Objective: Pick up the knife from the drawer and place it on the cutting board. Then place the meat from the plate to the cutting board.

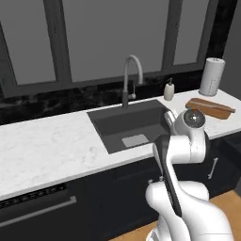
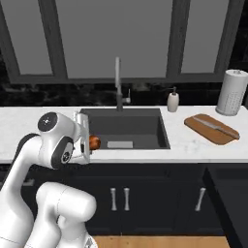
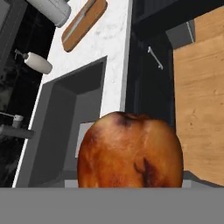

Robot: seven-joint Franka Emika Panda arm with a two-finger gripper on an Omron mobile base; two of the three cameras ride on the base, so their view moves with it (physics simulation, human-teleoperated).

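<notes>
Meat in transit toward cutting board

The claw is closed on the meat, carried clear above the front edge of the sink, so nothing drags on the table. The cutting board lies well apart to the right, with the knife resting along it; free board surface beside the blade probably suits the release.

Two base views behind the arm, both sharing the sink, hand view tilted, close above it
</notes>
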